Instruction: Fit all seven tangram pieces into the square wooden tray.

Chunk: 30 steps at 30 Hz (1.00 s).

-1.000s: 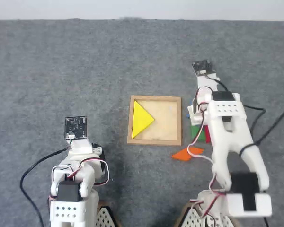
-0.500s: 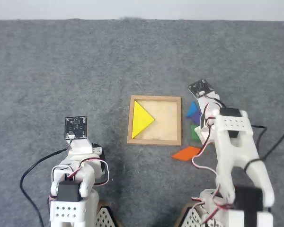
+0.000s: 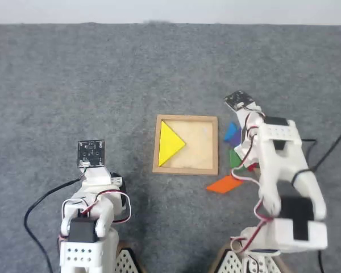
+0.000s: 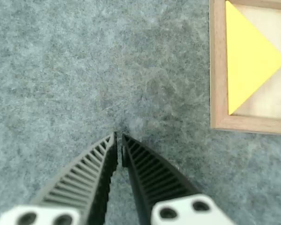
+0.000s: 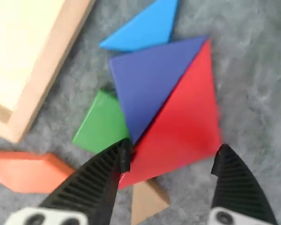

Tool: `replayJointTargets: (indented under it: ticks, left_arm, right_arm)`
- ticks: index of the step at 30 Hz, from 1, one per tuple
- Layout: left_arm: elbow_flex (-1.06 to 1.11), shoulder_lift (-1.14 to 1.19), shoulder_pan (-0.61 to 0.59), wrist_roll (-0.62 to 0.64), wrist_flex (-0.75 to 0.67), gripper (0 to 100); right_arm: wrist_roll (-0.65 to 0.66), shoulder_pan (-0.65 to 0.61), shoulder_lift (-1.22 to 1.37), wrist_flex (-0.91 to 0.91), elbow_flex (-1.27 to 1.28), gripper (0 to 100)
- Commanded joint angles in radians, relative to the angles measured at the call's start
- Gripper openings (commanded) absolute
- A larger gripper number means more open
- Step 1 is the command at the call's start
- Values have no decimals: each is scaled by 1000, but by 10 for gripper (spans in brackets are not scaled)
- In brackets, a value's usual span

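The square wooden tray (image 3: 187, 118) lies mid-table with a yellow triangle (image 3: 169, 142) in its left half. Right of it the other pieces lie bunched: a light blue triangle (image 5: 145, 28), a dark blue triangle (image 5: 150, 89), a red triangle (image 5: 182, 126), a green piece (image 5: 100, 124), an orange parallelogram (image 5: 23, 171) and a tan triangle (image 5: 145, 201). My right gripper (image 5: 173, 157) is open, its fingers on either side of the red triangle's near corner. My left gripper (image 4: 118, 138) is shut over bare carpet, left of the tray (image 4: 218, 70).
Grey carpet covers the table. The right arm (image 3: 275, 165) hangs over the piece cluster and hides part of it in the high view. The left arm (image 3: 91, 193) stays near the front left, well away from the tray.
The right arm has drawn back toward the front and shifted slightly left, uncovering the blue pieces beside the tray. The left arm has not moved.
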Motion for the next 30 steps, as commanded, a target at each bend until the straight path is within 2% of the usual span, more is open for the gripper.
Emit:
replayJointTargets:
  ticks: [1, 7, 13, 19, 21, 26, 30]
  left_arm:
    - [-13, -20, -6, -15, 5, 14]
    - [-13, -20, -6, -15, 5, 14]
    - [-13, -20, -6, -15, 5, 14]
    - [-13, -20, -6, -15, 5, 14]
    - [-13, -20, -6, -15, 5, 14]
    - [-13, -20, -6, -15, 5, 14]
    - [-13, -20, -6, -15, 5, 14]
  right_arm:
    - [91, 2, 39, 87, -110, 307]
    - [98, 16, 101, 70, -141, 330]
    - [98, 62, 266, 81, -249, 329]
    - [157, 91, 337, 197, -336, 325]
    - [153, 91, 344, 200, -334, 279]
    - [23, 133, 341, 189, -338, 127]
    - [-8, 177, 338, 162, -376, 105]
